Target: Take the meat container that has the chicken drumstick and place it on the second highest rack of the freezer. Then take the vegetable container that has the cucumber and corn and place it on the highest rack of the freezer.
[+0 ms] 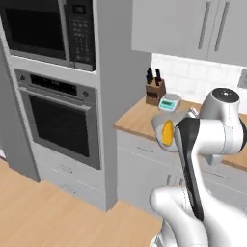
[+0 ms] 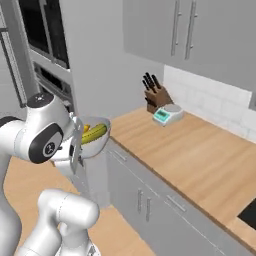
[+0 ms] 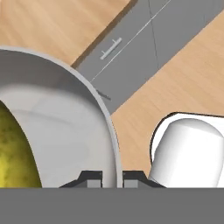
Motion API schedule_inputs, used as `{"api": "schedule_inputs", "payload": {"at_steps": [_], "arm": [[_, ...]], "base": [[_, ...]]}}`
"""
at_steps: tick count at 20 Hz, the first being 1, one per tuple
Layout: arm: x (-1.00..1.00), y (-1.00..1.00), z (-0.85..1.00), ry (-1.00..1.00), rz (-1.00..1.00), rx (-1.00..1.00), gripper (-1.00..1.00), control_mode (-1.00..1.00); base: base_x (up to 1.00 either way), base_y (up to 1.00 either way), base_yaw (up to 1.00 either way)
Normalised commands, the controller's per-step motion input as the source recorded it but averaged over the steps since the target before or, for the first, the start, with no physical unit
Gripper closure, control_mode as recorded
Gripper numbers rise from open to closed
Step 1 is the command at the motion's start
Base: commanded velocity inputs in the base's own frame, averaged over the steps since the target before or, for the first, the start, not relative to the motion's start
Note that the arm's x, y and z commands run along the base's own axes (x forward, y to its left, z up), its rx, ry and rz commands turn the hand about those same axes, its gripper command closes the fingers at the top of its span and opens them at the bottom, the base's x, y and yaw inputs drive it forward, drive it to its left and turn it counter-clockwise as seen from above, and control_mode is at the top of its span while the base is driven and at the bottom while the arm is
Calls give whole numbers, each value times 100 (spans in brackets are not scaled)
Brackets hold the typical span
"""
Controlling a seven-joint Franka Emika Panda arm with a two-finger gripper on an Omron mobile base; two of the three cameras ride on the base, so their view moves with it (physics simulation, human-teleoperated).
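While clamped on the bowl [image 3: 65, 131] rim, end effector [image 3: 111, 177] | corn [image 2: 94, 134] inside | above counter [image 2: 200, 165] edge

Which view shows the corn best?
Left base view: the corn shows plainly in the bowl. Right base view gives an orange sliver; hand view just the cucumber.

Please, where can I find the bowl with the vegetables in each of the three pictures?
Left base view: the bowl sits right of centre, partly behind the arm, corn showing.
Right base view: left of centre, beside the arm's upper joint, at the counter corner.
Hand view: its grey wall covers the left half, rim between the gripper tips.
Shared landmark: the knife block.
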Motion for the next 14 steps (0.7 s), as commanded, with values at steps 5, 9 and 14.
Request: {"api": "schedule_inputs", "payload": {"at_steps": [5, 9, 14], "arm": [[0, 0, 0, 0, 0, 0, 100, 100], [0, 0, 0, 0, 0, 0, 100, 100], [0, 0, 0, 0, 0, 0, 100, 100]], "base": [[7, 20, 82], [18, 26, 82], [28, 45, 63]]}}
